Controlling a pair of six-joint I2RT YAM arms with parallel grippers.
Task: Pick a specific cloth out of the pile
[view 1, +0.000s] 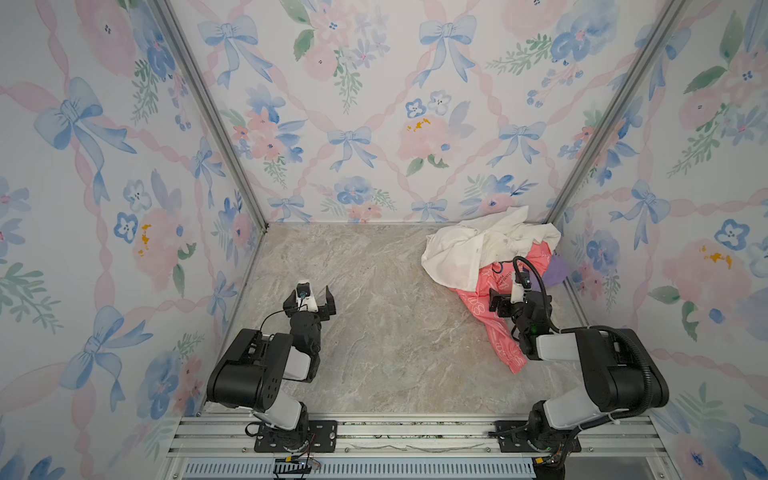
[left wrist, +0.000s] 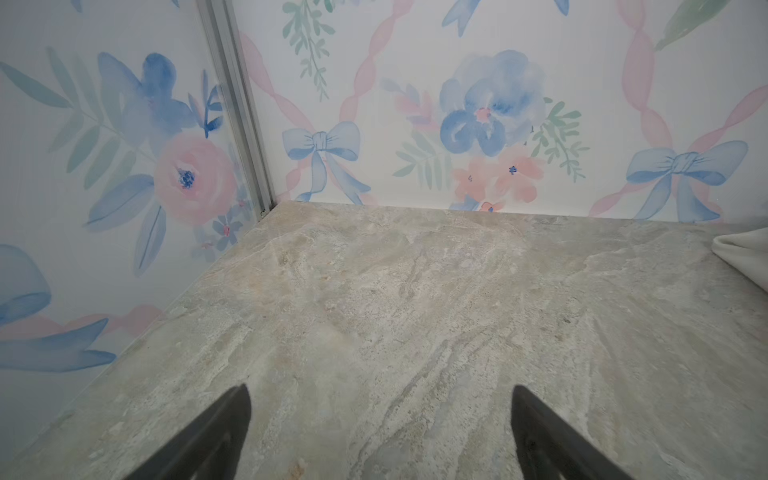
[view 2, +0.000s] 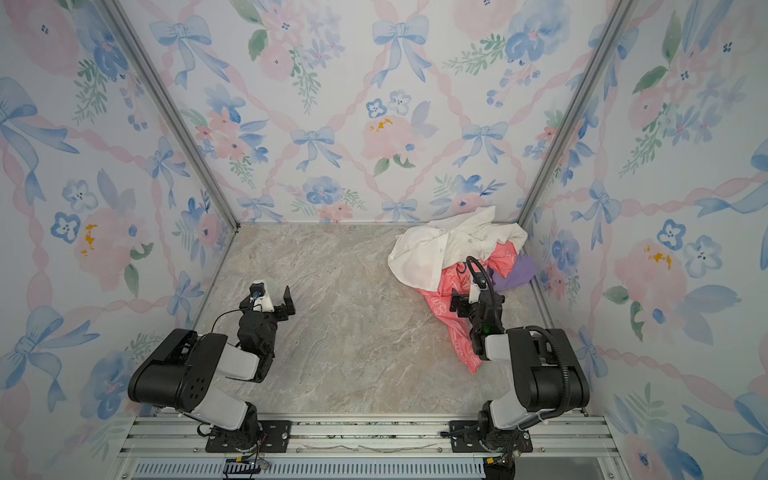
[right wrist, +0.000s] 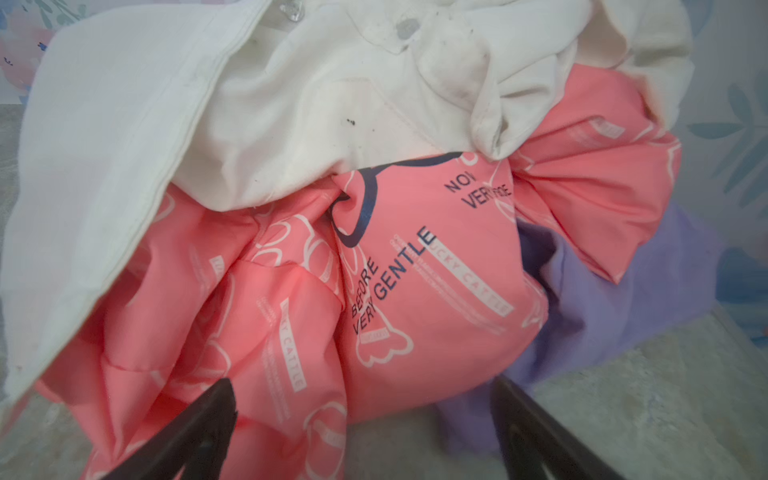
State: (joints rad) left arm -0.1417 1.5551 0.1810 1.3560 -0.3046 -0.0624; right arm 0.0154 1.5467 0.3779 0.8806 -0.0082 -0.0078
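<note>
Two hands, both spread, nothing held: left hand [left wrist: 380,392] over bare surface [view 1: 374,332], right hand [right wrist: 363,384] just before the pile [view 1: 478,257]. Three garments in far right corner: pink garment [right wrist: 415,291], white shirt [right wrist: 291,104] on top, purple cloth [right wrist: 648,299] mostly buried against right wall [view 1: 665,249]. Left side was open.

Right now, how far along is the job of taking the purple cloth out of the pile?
Nothing looks done: the purple cloth lies partly under the pink garment, which the white shirt partly covers. In hand: the right tool, open and empty, faces these garments. The left tool is open over bare table. To do: grasp the purple cloth and pull it free.
</note>
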